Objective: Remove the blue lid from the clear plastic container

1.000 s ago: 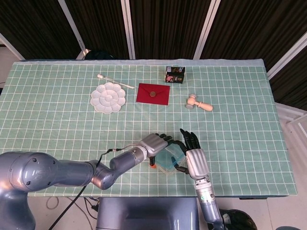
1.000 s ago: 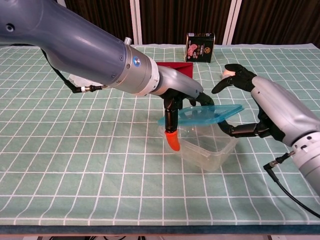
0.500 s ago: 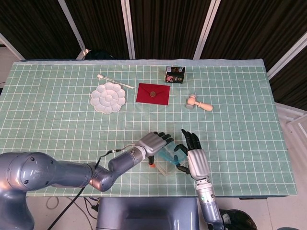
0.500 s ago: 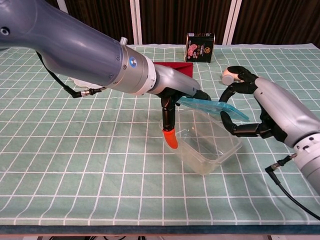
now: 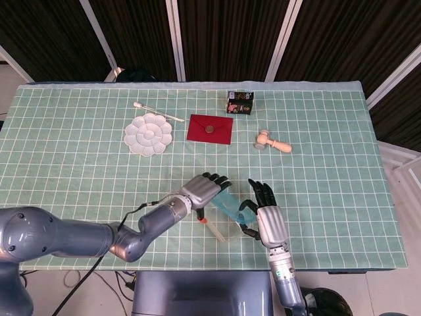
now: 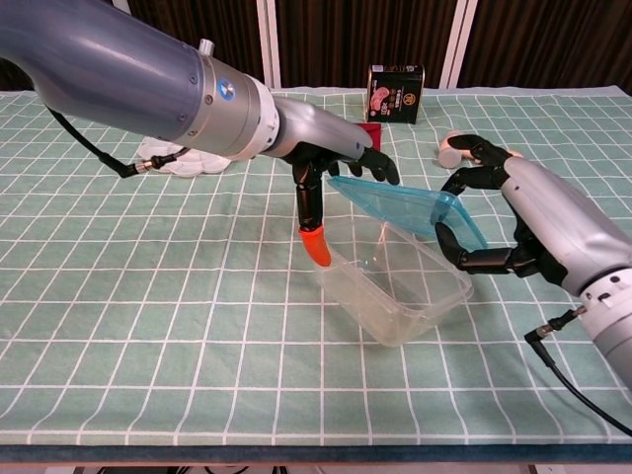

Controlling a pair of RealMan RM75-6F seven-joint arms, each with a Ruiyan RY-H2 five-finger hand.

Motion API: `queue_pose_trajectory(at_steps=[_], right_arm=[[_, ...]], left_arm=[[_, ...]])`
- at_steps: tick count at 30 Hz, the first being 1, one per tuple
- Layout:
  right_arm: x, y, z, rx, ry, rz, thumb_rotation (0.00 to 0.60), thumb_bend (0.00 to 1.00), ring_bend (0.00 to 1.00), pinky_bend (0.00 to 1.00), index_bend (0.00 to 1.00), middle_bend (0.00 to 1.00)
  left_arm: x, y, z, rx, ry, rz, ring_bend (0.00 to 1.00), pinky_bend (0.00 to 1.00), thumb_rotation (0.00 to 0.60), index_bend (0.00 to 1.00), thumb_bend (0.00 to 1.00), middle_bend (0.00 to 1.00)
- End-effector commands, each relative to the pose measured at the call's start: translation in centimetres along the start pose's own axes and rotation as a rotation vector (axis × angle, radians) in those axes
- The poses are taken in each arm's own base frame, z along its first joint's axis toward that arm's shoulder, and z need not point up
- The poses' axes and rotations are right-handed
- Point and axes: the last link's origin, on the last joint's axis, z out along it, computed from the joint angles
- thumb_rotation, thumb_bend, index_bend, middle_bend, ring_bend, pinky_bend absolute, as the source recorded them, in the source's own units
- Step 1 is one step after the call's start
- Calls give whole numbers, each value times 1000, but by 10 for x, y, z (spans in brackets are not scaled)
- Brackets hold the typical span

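Near the desk's front edge, the right robot hand pinches the blue lid, which has tilted up clear since a second ago. The clear plastic container sits open below. The left robot hand curls beside it. The removal looks essentially done.

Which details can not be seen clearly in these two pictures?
- Head view: the clear container is almost invisible; the left hand and blue lid cover part of it.
- Chest view: the lid's far-right edge, behind the right hand's fingers.
- Both views: the print on the small black box is too small.
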Motion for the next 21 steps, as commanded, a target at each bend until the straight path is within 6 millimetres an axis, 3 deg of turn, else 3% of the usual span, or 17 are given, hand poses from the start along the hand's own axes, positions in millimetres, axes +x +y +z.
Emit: queue_pose_trajectory(at_steps=[1,13,21], right_arm=[[0,-1,0,4,3,0,600,573,0,0,585,85],[3,-4,8,28,31,-7,600,573,0,0,679,119],[12,-5,29,19,70,-22,600,573,0,0,698,131]], left_arm=[[2,-4,-4,4,10,-3,0,88,600,0,0,0],[12,-19,-24,8,57,-4,0,78,600,0,0,0],[21,-36,-39,38,106,-28,0,78,600,0,0,0]])
